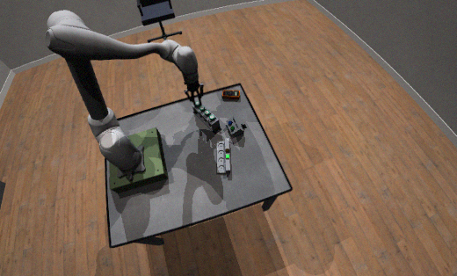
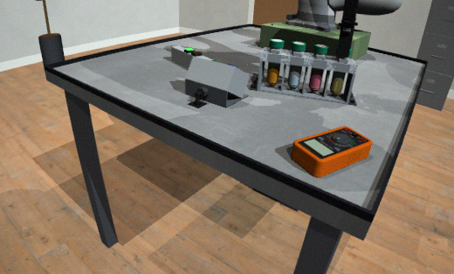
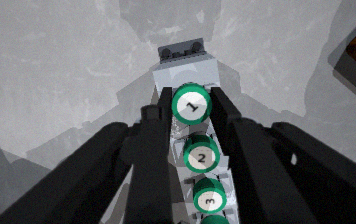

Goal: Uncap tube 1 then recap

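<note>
From the wrist view the fingers press on either side of cap 1 (image 3: 191, 105), narrowed and gripping it atop tube 1 (image 2: 337, 85) at the end of the decapping station (image 1: 206, 114). The green lamp (image 1: 228, 156) glows on the cap tray (image 1: 221, 158) and its nests look bare, so this is likely step 3 or 4; next, twist the cap down until it stops.
</note>
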